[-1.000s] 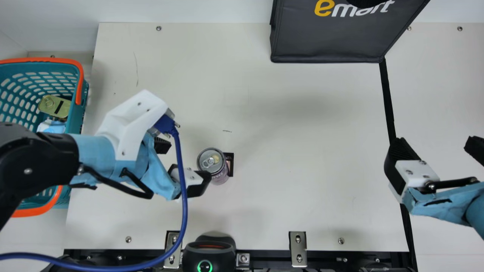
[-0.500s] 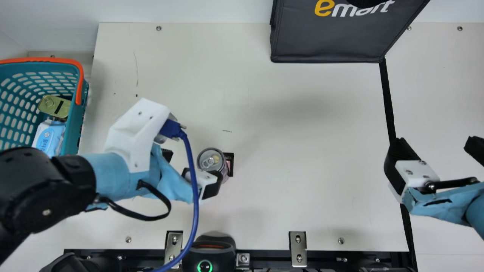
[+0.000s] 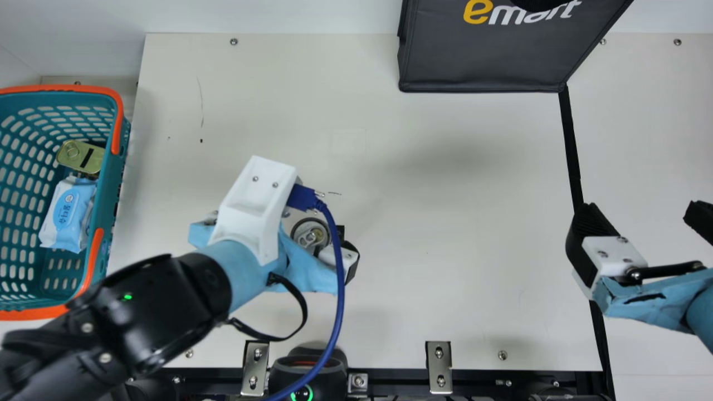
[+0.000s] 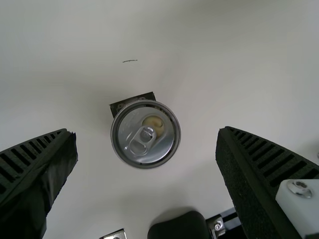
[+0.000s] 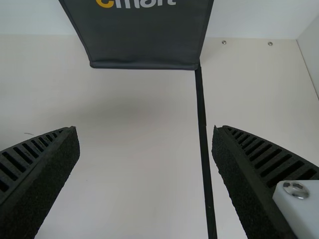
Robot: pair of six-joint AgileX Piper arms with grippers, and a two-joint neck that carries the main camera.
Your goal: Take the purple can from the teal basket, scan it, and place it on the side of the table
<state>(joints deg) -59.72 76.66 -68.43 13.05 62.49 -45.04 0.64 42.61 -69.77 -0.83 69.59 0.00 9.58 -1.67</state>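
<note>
The cream table (image 3: 473, 167) has the black bag (image 3: 479, 61) at its far edge and the teal basket (image 3: 113, 172) at its left. The left arm (image 3: 161, 312) reaches diagonally in from the near left, its wrist above the purple can (image 3: 309, 234). It has swung rightward since half a second ago, when its gripper was beside the can; the can has not moved. The left gripper (image 3: 313, 239) is spread wide. In the left wrist view the can stands upright on the table between the fingers, with a gap on each side. The right gripper (image 3: 643, 214), also spread, is well apart from the can, in the same place as before. The ring pull (image 4: 138, 144) faces up.
</note>
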